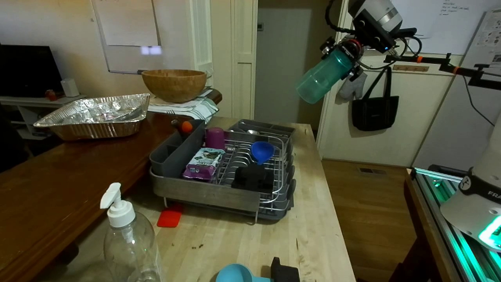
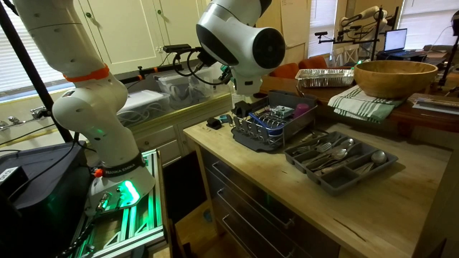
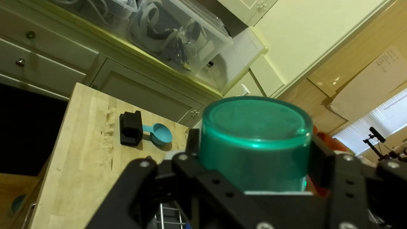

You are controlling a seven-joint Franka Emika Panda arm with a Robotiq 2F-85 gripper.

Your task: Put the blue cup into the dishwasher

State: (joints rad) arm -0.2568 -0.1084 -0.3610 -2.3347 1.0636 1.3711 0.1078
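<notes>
The blue cup (image 1: 325,76), a tall teal see-through tumbler, hangs tilted in the air, its free end pointing down and away from the arm. My gripper (image 1: 341,60) is shut on it near the upper end. In the wrist view a finger presses on either side of the cup (image 3: 254,159). The dishwasher, a grey dish rack (image 1: 211,194) with silver wires, sits on the wooden counter, below the cup and some way off. From the far side, the rack (image 2: 303,120) shows again, while the arm hides most of the cup and gripper there.
Inside the rack are a purple cup (image 1: 215,138), a snack pack (image 1: 203,162), a blue ladle (image 1: 262,151) and a black object (image 1: 254,178). Around it stand a cutlery tray (image 2: 337,186), a pump bottle (image 1: 129,239), a teal scoop (image 1: 235,274) and a foil tray (image 1: 98,129).
</notes>
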